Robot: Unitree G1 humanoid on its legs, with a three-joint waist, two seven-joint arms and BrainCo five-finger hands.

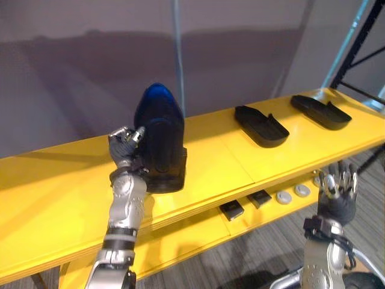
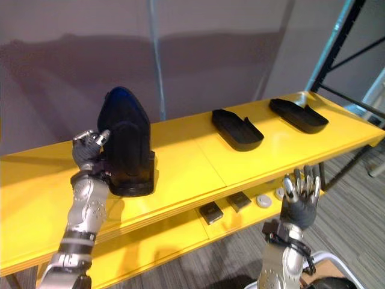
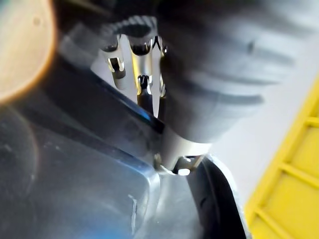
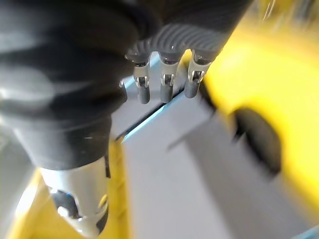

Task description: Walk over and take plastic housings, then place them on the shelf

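Observation:
A dark blue-black plastic housing (image 1: 160, 139) stands upright on the yellow shelf top (image 1: 60, 180), left of the middle. My left hand (image 1: 125, 148) is at its left side, fingers curled round its edge; up close the fingers (image 3: 134, 59) lie against the glossy shell (image 3: 75, 189). Two more black housings (image 1: 260, 125) (image 1: 320, 111) lie flat on the shelf top to the right. My right hand (image 1: 337, 191) hangs in front of the shelf's front edge at the lower right, fingers straight and holding nothing.
On the lower yellow shelf board lie small black parts (image 1: 231, 209) (image 1: 260, 197) and grey round discs (image 1: 283, 196) (image 1: 302, 190). A grey wall with a thin upright pole (image 1: 177, 54) backs the shelf. A black rack frame (image 1: 361, 36) stands at the far right.

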